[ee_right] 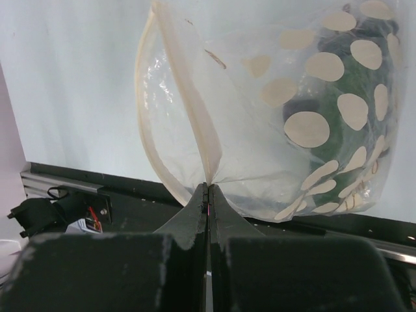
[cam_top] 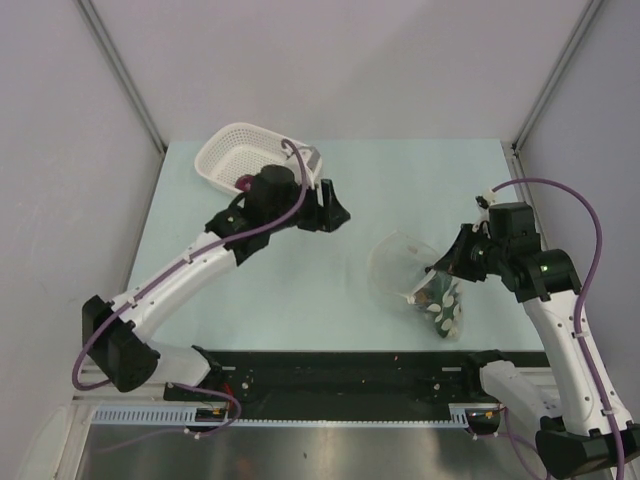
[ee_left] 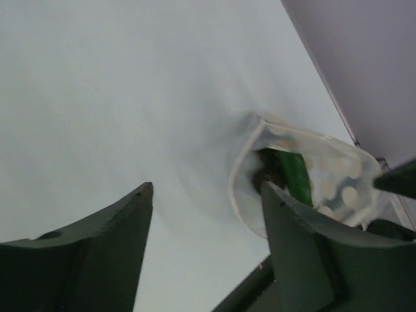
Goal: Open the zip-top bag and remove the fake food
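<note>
I am squeezing my right pincer (ee_right: 208,188) tight on the rim of the zip-top bag (ee_right: 247,130) so its mouth is gaping wide above the surface (cam_top: 400,180), and my left pincer (ee_left: 205,195), spread apart, is pointing at the fake food (ee_left: 296,179) inside that bag.

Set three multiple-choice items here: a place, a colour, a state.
1. Where is the white perforated plastic basket? A) far-left corner of the table B) between the arm bases C) beside the right arm
2. Dots on the clear crinkly zip-top bag are: A) red B) cream-white C) blue
3. The right gripper is: A) open B) shut on the bag's rim C) in the basket
Answers: 1 A, seen from the top view; 2 B, pale in the right wrist view; 3 B, jaws pinch the rim.
</note>
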You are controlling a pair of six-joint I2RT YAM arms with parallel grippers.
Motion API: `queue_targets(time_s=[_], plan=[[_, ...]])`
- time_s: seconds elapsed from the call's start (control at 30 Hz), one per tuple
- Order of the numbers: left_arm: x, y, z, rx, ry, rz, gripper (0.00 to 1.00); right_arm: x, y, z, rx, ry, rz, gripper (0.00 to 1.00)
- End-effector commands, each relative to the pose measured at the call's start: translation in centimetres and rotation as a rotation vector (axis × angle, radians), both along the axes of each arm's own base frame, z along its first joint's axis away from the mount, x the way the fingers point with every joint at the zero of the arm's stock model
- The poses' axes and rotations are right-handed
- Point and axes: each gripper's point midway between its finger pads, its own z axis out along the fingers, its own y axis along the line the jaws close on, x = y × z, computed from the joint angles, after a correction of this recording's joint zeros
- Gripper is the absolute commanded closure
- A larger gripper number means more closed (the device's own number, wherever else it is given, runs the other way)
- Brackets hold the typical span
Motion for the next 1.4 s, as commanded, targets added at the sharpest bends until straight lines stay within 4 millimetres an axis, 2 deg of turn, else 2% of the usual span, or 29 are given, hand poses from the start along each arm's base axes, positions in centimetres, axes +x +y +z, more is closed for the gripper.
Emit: queue_targets(time_s=[0.0,0.03,0.07,0.1,0.13,0.23,0.3,0.33,0.43,0.53,0.77,0.9,1.1,1.23,1.3,1.37], plan=[[-4.3,-4.9,2.3,-0.144,-0.029,-0.157,0.38,0.0,1.4,1.5,0.067,-0.064,0.053,1.0],[-6.2,-6.5,2.2,-0.149,-0.018,-0.215,0.4,0.0,1.7,1.3,0.078,-0.061,0.056,1.0],[-7.1,-7.4,2.3,-0.153,-0.014,-0.245,0.45,-0.2,1.9,1.3,0.09,-0.059,0.067,1.0],[-7.7,-8.5,1.2,-0.134,0.015,-0.269,0.48,-0.3,2.1,1.3,0.095,-0.059,0.071,1.0],[-9.3,-9.8,1.2,-0.132,0.03,-0.315,0.5,-0.4,2.1,1.3,0.1,-0.06,0.073,1.0],[-11.6,-12.3,-0.7,-0.11,0.095,-0.374,0.54,-0.8,2.5,1.4,0.125,-0.062,0.088,1.0],[-12.8,-13.4,-1.1,-0.115,0.125,-0.407,0.57,-0.9,2.7,1.5,0.138,-0.064,0.094,1.0],[-12.9,-14.1,-1.8,-0.102,0.142,-0.415,0.57,-1.0,2.9,1.9,0.154,-0.078,0.105,1.0],[-13.1,-14.5,-2.9,-0.078,0.188,-0.42,0.61,-1.1,3.6,2.6,0.189,-0.099,0.133,1.0],[-13.2,-15.0,-3.2,-0.073,0.205,-0.428,0.61,-1.2,4.3,3.3,0.231,-0.111,0.167,1.0],[-13.8,-15.4,-5.2,-0.042,0.29,-0.446,0.65,-1.6,5.1,3.1,0.275,-0.096,0.191,1.0],[-14.1,-16.0,-7.7,-0.002,0.356,-0.465,0.64,-2.2,4.4,1.9,0.243,-0.06,0.17,1.0],[-14.3,-17.6,-9.2,0.01,0.396,-0.49,0.65,-3.3,3.1,0.7,0.187,-0.024,0.131,1.0],[-14.6,-19.1,-10.2,-0.01,0.411,-0.494,0.65,-3.9,2.4,1.0,0.168,-0.036,0.111,1.0],[-15.1,-19.7,-10.5,-0.014,0.416,-0.503,0.62,-4.0,2.3,0.8,0.166,-0.023,0.1,1.0],[-15.2,-20.2,-11.5,-0.004,0.423,-0.506,0.52,-4.1,2.3,0.5,0.173,-0.006,0.094,1.0]])
